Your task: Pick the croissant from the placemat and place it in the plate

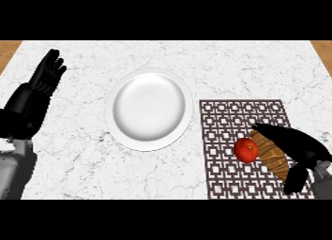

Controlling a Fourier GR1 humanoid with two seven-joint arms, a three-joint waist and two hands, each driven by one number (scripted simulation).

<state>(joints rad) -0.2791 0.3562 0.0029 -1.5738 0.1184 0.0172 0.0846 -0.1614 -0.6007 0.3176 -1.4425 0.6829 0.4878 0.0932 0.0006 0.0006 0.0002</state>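
A brown croissant (271,153) lies on the dark patterned placemat (231,117) at the right of the counter. My right hand (299,146) is over the croissant's right side, fingers curled along its top and the thumb hanging down near its lower end. A white plate (151,108) sits in the middle of the counter, left of the placemat, with nothing on it. My left hand (36,96) rests open at the left edge, fingers up.
A red tomato (246,150) sits on the placemat, touching the croissant's left side. The white marble counter (79,154) has wooden strips at the far left and far right corners.
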